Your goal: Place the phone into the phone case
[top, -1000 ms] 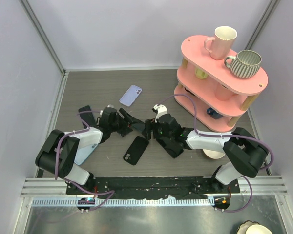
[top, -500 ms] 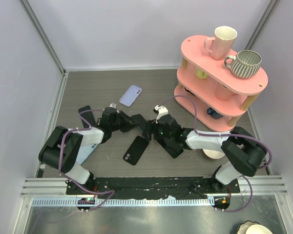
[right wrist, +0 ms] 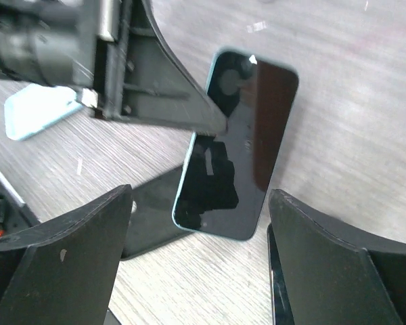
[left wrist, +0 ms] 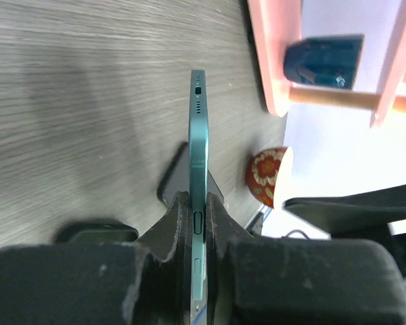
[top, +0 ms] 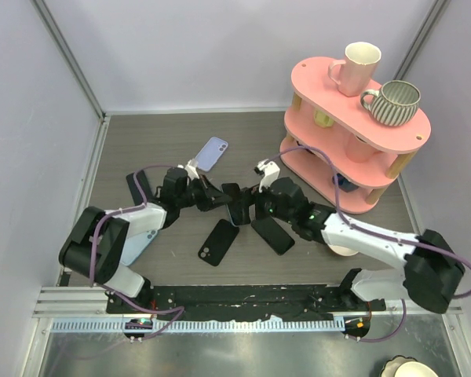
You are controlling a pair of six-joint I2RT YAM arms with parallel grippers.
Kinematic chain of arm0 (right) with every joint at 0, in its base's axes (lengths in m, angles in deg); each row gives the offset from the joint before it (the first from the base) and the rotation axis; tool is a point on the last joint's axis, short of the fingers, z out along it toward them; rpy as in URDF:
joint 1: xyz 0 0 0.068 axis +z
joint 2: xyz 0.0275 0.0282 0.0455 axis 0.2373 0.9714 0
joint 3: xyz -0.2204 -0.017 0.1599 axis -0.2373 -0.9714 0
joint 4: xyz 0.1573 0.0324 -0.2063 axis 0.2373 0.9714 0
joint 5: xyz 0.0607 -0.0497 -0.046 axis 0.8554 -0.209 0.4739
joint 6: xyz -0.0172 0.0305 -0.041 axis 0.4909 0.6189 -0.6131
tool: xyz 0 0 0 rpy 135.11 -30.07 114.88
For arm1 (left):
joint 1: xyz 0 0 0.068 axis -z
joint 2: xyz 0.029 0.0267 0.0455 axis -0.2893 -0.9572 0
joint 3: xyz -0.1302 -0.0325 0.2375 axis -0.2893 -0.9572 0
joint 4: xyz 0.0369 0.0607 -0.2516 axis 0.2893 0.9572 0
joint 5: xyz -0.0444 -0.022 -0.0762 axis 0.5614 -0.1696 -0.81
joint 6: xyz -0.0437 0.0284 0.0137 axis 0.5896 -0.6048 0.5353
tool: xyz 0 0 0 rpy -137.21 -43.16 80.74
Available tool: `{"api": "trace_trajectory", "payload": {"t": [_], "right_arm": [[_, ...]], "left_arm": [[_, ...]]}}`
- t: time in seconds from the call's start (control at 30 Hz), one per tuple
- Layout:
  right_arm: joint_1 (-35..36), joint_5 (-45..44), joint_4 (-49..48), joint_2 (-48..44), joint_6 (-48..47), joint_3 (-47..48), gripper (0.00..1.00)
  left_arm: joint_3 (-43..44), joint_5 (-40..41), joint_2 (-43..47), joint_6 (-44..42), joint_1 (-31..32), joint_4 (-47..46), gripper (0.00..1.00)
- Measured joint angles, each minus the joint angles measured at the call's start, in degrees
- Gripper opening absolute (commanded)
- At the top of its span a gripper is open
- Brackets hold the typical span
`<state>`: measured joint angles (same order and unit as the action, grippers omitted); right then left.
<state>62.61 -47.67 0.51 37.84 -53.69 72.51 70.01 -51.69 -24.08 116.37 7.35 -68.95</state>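
Left gripper now clenched on phone, edge-on, between arms. Right gripper backs off, jaws wide, empty. Next: hold firm, lay phone flat, seat corner first in case.

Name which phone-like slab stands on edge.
The teal-edged black phone, clamped by the left end effector; the lavender slab and black slabs lie flat on the table.
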Motion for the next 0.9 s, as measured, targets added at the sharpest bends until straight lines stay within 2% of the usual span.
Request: {"api": "trace_trajectory", "payload": {"t": [0.2,0.43,0.6,0.73,0.8,0.83,0.9], "right_arm": [[-3.41,2.51,5.62,-10.03,-3.67,5.44,0.88],[-18.45,22.10,12.09,-9.86,-7.54,14.10,0.83],[-20.33,34.86,20.90,-4.90,-12.87,22.18,0.73],[-20.11,42.69,25.57,-3.17,-15.74,23.19,0.68],[-20.11,45.86,26.82,-2.64,-16.41,23.08,0.60],[-20.11,47.25,27.19,-2.36,-16.68,22.93,0.51],[-19.96,49.53,27.65,-1.88,-17.00,22.67,0.50]], "left_arm": [[3.08,-6.93,6.03,-7.80,0.26,7.10,0.00],[6.54,-16.13,12.57,-16.22,2.51,14.19,0.00],[7.41,-23.56,14.53,-20.79,3.63,20.13,0.00],[8.28,-26.82,18.18,-26.53,4.02,26.82,0.00],[8.83,-28.30,19.15,-28.48,4.33,28.59,0.00],[9.05,-29.07,19.54,-29.22,4.52,29.24,0.00],[9.27,-30.16,19.93,-30.84,5.20,30.51,0.00]]}}
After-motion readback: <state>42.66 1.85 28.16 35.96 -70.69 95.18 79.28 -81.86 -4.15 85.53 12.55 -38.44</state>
